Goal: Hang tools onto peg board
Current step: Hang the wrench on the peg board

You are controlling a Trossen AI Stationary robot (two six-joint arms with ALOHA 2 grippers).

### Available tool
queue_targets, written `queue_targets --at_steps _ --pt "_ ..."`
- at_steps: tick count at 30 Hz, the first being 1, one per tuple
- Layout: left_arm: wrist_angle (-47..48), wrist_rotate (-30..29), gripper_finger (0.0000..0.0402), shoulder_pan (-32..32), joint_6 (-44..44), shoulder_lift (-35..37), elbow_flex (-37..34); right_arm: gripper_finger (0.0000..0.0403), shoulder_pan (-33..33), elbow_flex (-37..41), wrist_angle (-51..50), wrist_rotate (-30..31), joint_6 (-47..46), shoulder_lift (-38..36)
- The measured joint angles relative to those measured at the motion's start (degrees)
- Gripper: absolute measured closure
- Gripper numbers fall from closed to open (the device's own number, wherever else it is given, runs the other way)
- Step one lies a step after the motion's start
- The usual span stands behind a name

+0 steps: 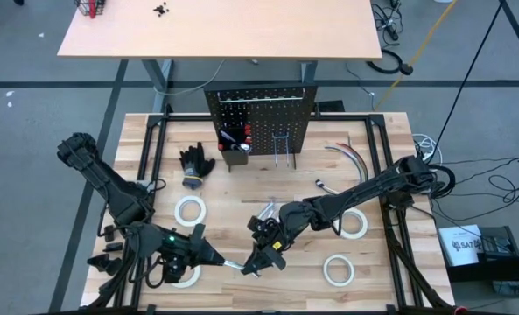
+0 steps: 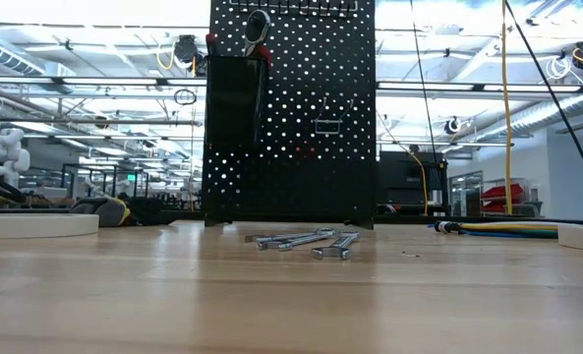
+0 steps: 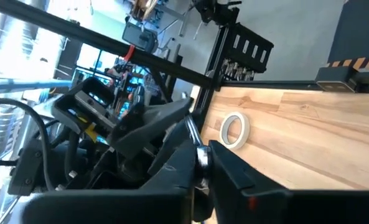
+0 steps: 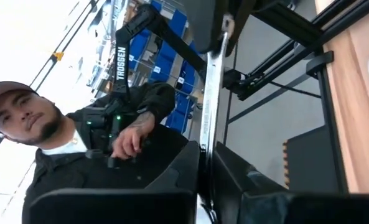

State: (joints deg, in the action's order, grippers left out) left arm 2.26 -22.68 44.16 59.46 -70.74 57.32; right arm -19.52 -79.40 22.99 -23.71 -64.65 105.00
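Spanning both arms, a silver wrench [image 4: 210,93] sits clamped in the right pincer [image 1: 261,259] (and the left pincer [image 1: 217,260]).

Open tabletop [image 1: 241,197] lies between the peg board [image 1: 261,118] and the 2 grippers meeting near the front edge. Loose wrenches [image 2: 306,240] and 4 tape rolls [image 1: 189,209] dot it; black gloves [image 1: 195,164] and cables [image 1: 347,155] flank the board.

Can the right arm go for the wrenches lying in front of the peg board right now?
Probably not yet: the right pincer is shut on a wrench that the left pincer also meets. The loose wrenches lie partly beneath that arm.
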Motion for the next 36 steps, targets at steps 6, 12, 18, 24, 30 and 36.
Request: queue_targets --at_steps 6,12,18,24,30,36 --pt "0.6 -0.1 0.0281 -0.5 -1.5 0.0 0.0 0.0393 -1.5 0.0 -0.1 -0.8 -0.5 -0.1" --pt "3.8 -6.7 0.0231 0.6 -3.5 2.3 -0.1 0.0397 -2.9 -0.1 -0.6 -0.4 -0.8 -0.3" --pt "14.2 -17.2 0.0225 2.0 -30.5 10.2 -0.1 0.0397 -3.2 -0.1 -0.5 11.8 11.8 -0.3" --pt "34.0 -17.1 0.0224 0.6 -61.1 18.4 -0.1 0.0397 -2.2 -0.1 -0.5 37.2 22.8 -0.3" --pt "37.4 -16.5 0.0224 2.4 -78.2 24.5 -7.1 0.0397 1.7 -0.1 1.5 41.4 28.7 -0.4" --pt "26.3 -16.4 0.0224 5.7 -88.5 26.8 -17.8 0.0397 4.7 4.4 3.5 42.1 35.3 -7.5"
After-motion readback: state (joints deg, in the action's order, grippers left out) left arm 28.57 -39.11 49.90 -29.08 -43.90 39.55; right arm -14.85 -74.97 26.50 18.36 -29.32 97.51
